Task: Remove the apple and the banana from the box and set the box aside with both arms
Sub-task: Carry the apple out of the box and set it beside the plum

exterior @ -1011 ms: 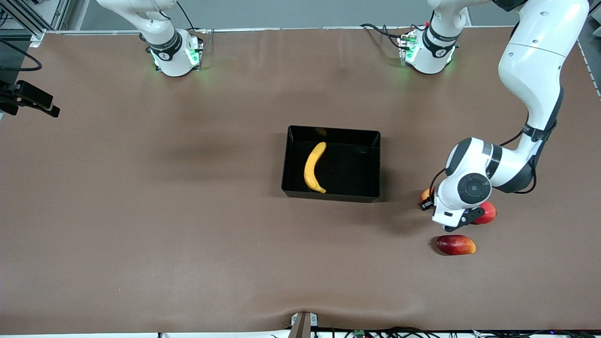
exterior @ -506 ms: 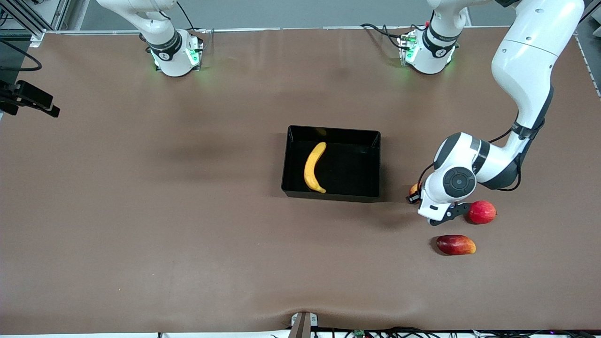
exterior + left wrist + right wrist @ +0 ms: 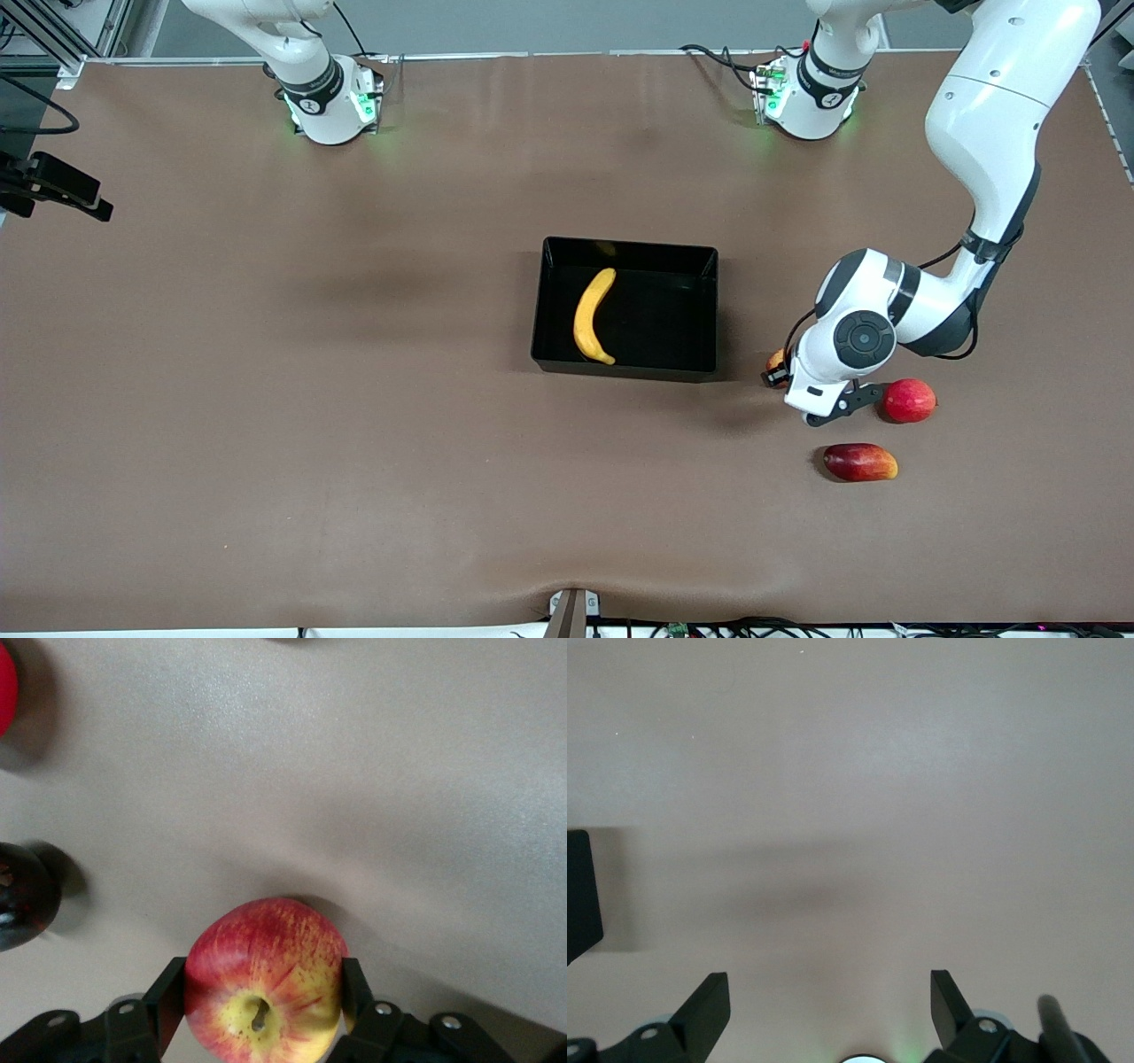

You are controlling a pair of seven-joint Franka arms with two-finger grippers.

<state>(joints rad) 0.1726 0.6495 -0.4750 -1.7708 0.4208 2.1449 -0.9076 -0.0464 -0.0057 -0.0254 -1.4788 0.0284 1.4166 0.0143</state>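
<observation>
You have broad bare table (image 3: 266,399) between the box (image 3: 625,368) and the right arm's end; the right arm waits there, its gripper (image 3: 830,1005) up over bare mat with its fingers (image 3: 707,1005) spread apart, gripping nothing.

The box sits mid-table, its longer walls running across the view and its upright rim unobstructed on all four sides. Inside it lies the banana (image 3: 594,315), in the half toward the right arm's end; the half toward the left arm's end is bare floor. The banana's long axis runs roughly from the wall farther from the front camera to the nearer wall, its curve bulging toward the right arm's end.

Toward the left arm's end from the box, you find the left gripper (image 3: 263,1001) over bare mat just beside the box, clamped on the red-and-yellow apple (image 3: 264,979), one finger (image 3: 168,997) pressed on each flank. The apple's stem pit faces the wrist camera. Near the gripper, the all-red apple (image 3: 908,400) and, nearer the front camera, the mango (image 3: 860,462) lie on the mat, well apart from the box.
</observation>
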